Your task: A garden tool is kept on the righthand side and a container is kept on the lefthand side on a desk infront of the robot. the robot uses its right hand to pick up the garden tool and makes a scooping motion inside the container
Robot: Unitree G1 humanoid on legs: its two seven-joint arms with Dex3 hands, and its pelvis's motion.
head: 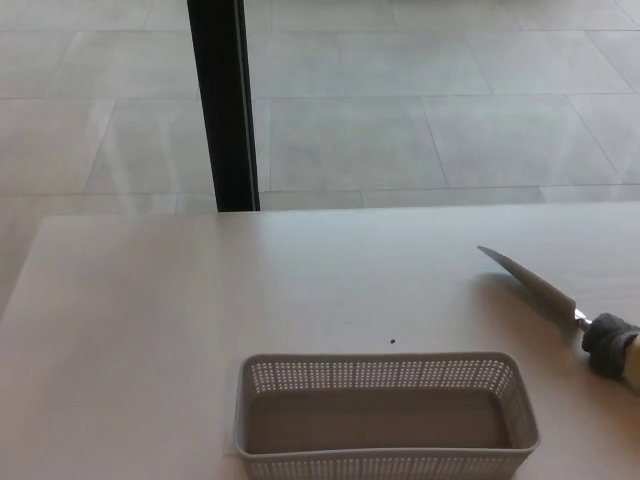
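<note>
Trowel (535, 285) lies right of the basket (385, 415) on the bench (150, 330); we should grasp its handle squarely; no hand shows, so fingers' state unknown

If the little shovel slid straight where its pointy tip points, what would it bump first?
Probably nothing. The garden tool points up-left over bare desk, passing behind the container, toward the desk's far edge. No robot hand clearly shows.
</note>
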